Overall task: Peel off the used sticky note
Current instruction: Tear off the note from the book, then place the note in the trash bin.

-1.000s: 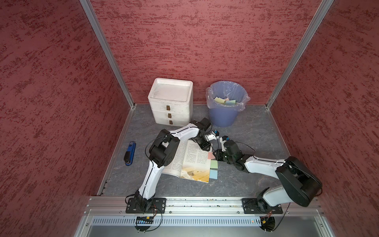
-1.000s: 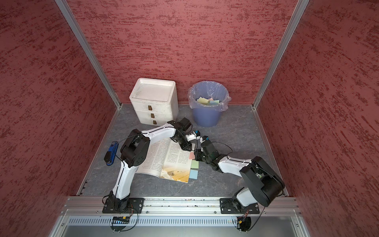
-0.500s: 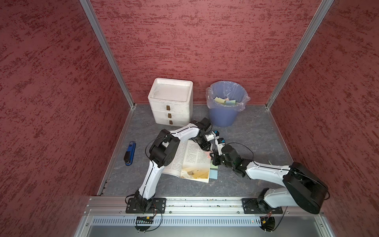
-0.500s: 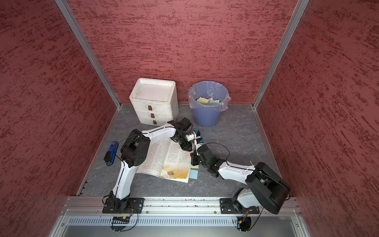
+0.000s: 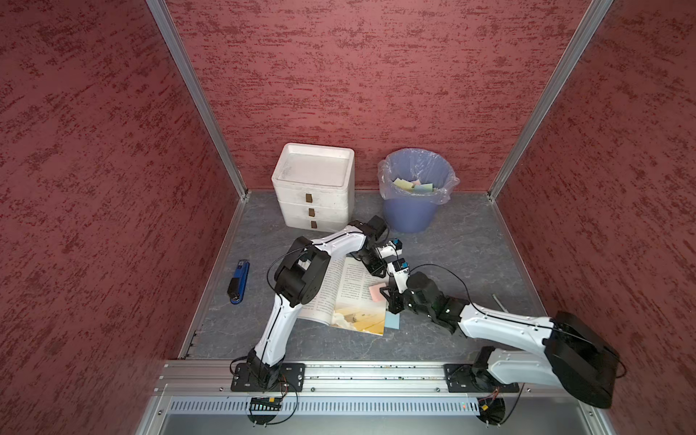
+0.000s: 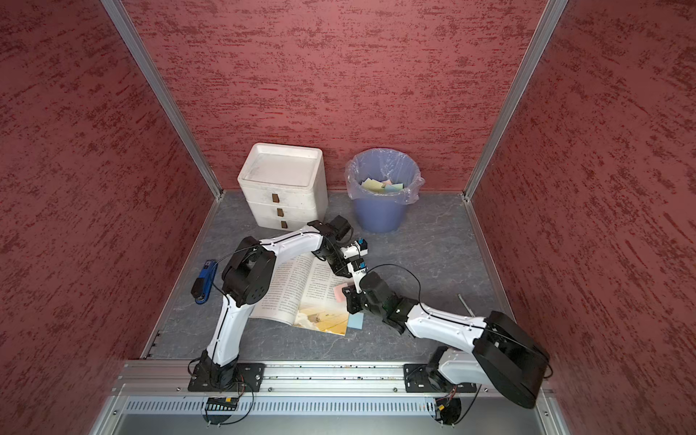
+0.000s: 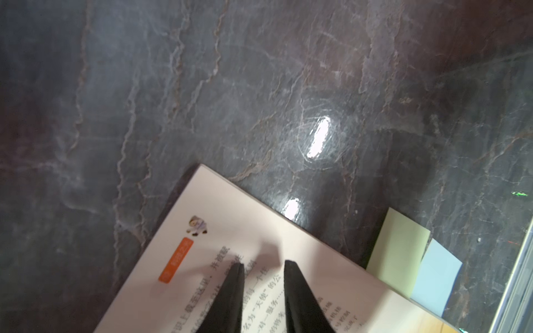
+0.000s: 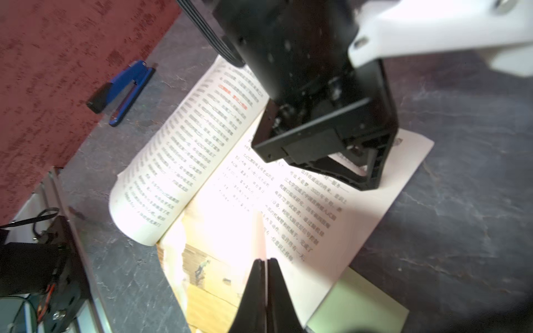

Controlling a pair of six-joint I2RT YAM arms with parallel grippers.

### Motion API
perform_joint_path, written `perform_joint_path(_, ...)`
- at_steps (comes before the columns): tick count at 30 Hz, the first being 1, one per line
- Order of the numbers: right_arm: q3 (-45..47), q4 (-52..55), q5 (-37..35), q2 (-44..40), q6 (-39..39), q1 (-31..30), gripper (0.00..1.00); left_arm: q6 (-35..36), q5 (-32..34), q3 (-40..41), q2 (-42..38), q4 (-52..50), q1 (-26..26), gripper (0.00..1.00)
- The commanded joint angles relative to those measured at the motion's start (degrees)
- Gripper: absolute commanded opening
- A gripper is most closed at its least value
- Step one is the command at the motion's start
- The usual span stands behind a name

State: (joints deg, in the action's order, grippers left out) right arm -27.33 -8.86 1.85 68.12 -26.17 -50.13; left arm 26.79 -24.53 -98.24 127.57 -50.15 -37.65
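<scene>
In a top view, the right gripper (image 5: 388, 299) covers one edge of the pink note (image 5: 376, 292), and the left arm (image 5: 339, 241) covers part of the book (image 5: 350, 295). In the right wrist view, the frame edge cuts off the green note (image 8: 360, 302).

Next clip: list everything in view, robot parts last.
book: 1, white pages, lying open mid-table
pink sticky note: 1, pink, at the book's page edge, in the right pincer
green sticky note: 1, pale green, same edge
blue sticky note: 1, light blue, beside the green one
drawer unit: 1, white, against the back wall
bin: 1, blue with clear liner, beside the drawer unit
discarded notes: several, pastel, inside the bin
stapler: 1, blue and black, left of the book
thin metal item: 1, grey, on the table, right side
left pincer: 1, black, open, tips on the book's page
right pincer: 1, black, shut on the pink sticky note
</scene>
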Motion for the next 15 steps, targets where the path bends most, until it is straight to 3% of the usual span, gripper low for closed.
perform_joint_path(1,-2.5,11.5,0.6,-8.0,-0.1,-0.4,0.0,0.1,-4.0,0.9,-4.6,-4.6,2.0,0.3)
perform_joint_path(5,-9.1,26.3,-5.0,-18.1,1.4,-0.3,0.0,1.2,-6.9,3.1,-12.2,-7.2,5.7,0.38)
perform_joint_path(8,-17.7,35.6,-11.4,-21.1,2.2,0.4,0.0,2.8,-8.2,7.3,-18.0,-8.4,9.5,0.52)
perform_joint_path(12,-31.8,43.9,-21.3,-18.2,3.8,2.8,0.0,7.0,-9.8,15.3,-26.2,-9.2,16.3,0.76)
perform_joint_path(15,-43.7,46.2,-24.0,-12.1,6.9,6.6,0.0,10.5,-12.6,21.5,-30.9,-9.6,24.4,0.9)
